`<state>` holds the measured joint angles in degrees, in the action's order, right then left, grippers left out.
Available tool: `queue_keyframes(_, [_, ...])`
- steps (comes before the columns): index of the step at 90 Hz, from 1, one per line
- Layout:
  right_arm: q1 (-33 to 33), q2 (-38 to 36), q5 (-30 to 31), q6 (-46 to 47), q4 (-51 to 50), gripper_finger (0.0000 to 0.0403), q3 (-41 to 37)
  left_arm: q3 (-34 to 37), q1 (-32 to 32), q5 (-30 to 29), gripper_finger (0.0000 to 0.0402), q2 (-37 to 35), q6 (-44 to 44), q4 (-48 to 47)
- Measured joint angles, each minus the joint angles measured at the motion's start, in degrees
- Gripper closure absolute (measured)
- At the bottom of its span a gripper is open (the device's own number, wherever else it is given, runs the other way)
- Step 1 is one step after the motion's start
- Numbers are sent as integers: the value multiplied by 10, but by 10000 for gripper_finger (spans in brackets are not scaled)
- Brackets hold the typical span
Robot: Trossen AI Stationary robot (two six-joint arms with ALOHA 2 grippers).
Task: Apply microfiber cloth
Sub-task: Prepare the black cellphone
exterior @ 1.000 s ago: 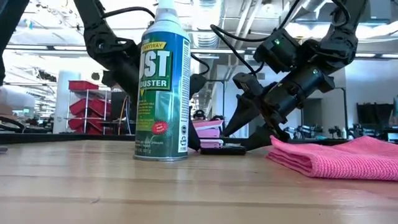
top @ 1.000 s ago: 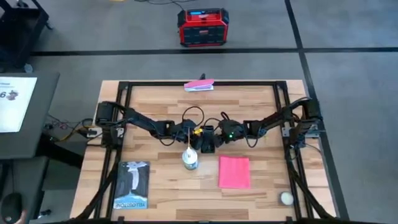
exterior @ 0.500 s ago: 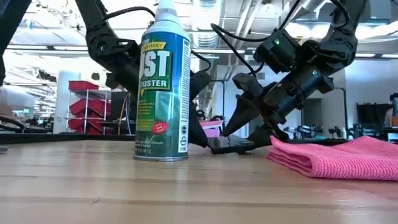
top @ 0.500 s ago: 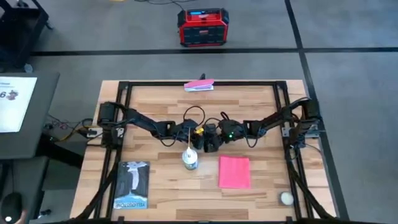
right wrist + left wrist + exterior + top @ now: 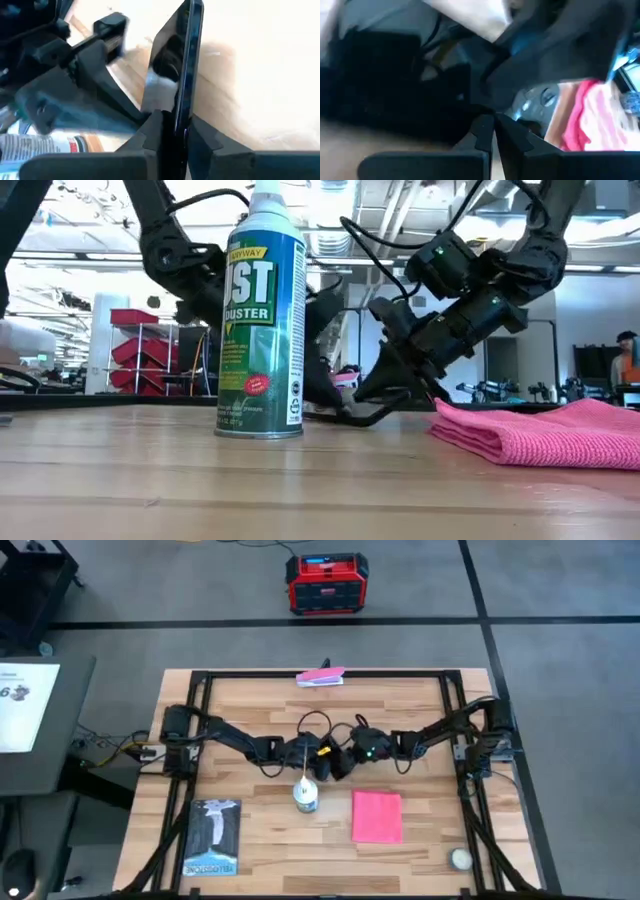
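While the right gripper point(image 5: 340, 762) pinches the phone point(image 5: 177, 75) edge between its fingers and the left gripper point(image 5: 318, 762) meets it with fingers pressed together, we note the cloth point(image 5: 377, 816) lies flat on the surface point(image 5: 260, 700), nearer the right arm, long axis front-to-back.

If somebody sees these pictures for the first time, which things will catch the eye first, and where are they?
The two claws meet at the table's middle: the right claw grips a black phone by its edge, and the left claw is beside it. A bright pink cloth lies flat in front of them, untouched. A tall green duster can stands left of the cloth.
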<state>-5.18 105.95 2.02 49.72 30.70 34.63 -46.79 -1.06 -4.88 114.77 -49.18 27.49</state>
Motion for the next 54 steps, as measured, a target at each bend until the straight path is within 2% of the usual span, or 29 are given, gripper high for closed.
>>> queue_keyframes(22, [1,2,4,-37,21,365,-1,5,5,2,401,-33,60,15])
queue_keyframes(41, [1,-3,20,-66,36,365,-2,8,8,-10,402,-83,124,-41])
queue_keyframes(54, [-6,-36,49,-104,19,373,-4,7,13,-36,402,-134,158,-80])
